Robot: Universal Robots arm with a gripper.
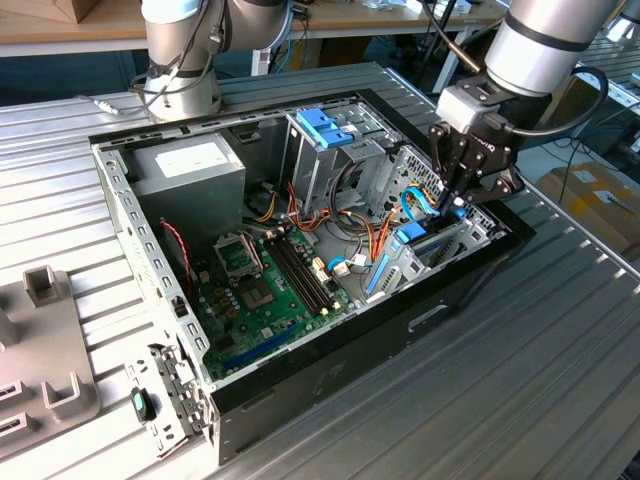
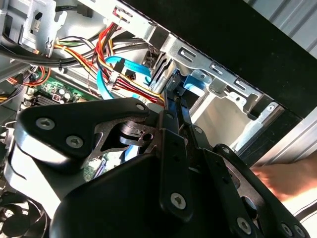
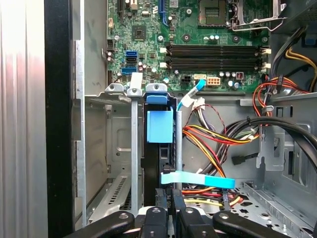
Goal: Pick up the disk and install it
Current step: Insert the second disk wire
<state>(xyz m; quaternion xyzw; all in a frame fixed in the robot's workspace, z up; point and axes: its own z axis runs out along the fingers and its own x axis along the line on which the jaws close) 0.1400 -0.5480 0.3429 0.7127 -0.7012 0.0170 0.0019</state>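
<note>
Black metal hand (image 1: pixel 462 196) at open case's (image 1: pixel 300 385) 3 o'clock edge, fingers clamped on upright flat disk (image 3: pixel 159 148), blue plastic rail, in steel bay.

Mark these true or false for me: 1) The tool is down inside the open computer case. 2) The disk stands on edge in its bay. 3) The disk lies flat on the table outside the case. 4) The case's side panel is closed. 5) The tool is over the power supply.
1) True: the tool is low inside the computer case, at its end on the exterior view's right.
2) True: in the first wrist view the disk stands on edge in the bay, blue rail up.
3) False: it sits in the bay inside the case.
4) False: the case is open, with the motherboard showing.
5) False: the power supply is at the opposite end.
</note>
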